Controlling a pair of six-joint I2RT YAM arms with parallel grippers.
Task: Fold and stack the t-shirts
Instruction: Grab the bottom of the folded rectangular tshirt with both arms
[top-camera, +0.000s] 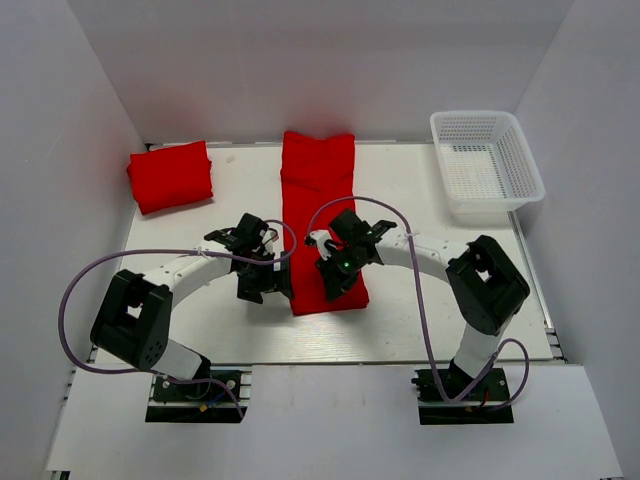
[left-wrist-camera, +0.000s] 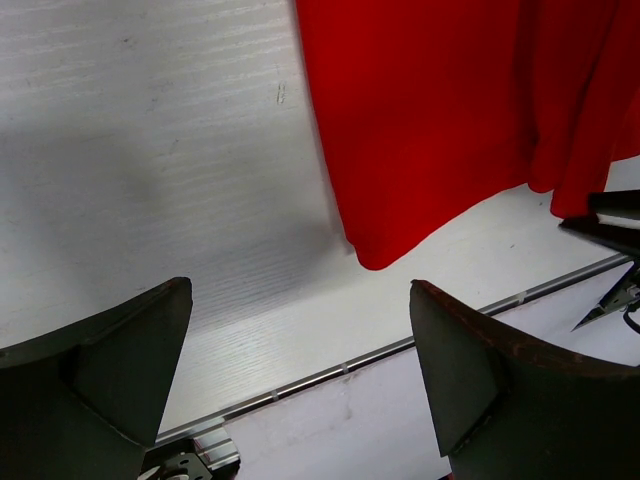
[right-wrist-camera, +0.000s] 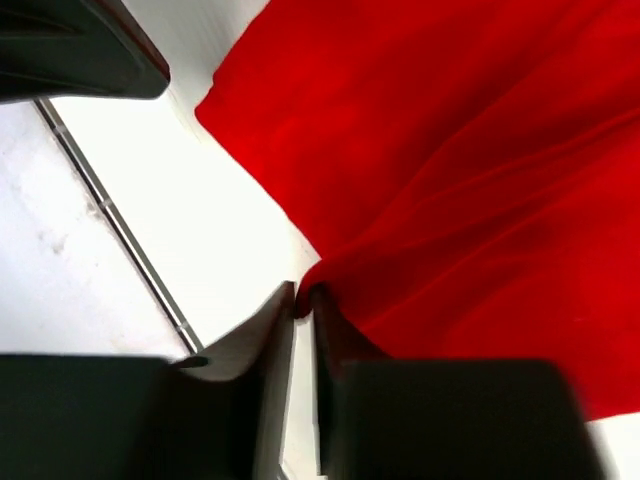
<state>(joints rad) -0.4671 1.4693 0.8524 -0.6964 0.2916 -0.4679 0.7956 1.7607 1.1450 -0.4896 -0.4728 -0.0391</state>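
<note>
Right gripper (right-wrist-camera: 300, 300) is clamped on the near hem of the long shirt (top-camera: 318, 190) at mid-table; left gripper (left-wrist-camera: 300, 290) is held open beside its near corner. With one corner ungripped, a skewed fold is risked. A folded shirt (top-camera: 170, 176) is laid far left on the white, walled table (top-camera: 450, 300).

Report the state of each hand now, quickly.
Left hand: open, holding nothing, near a corner of the long bright red cloth t-shirt.
Right hand: closed, pinching an edge of that t-shirt.
</note>
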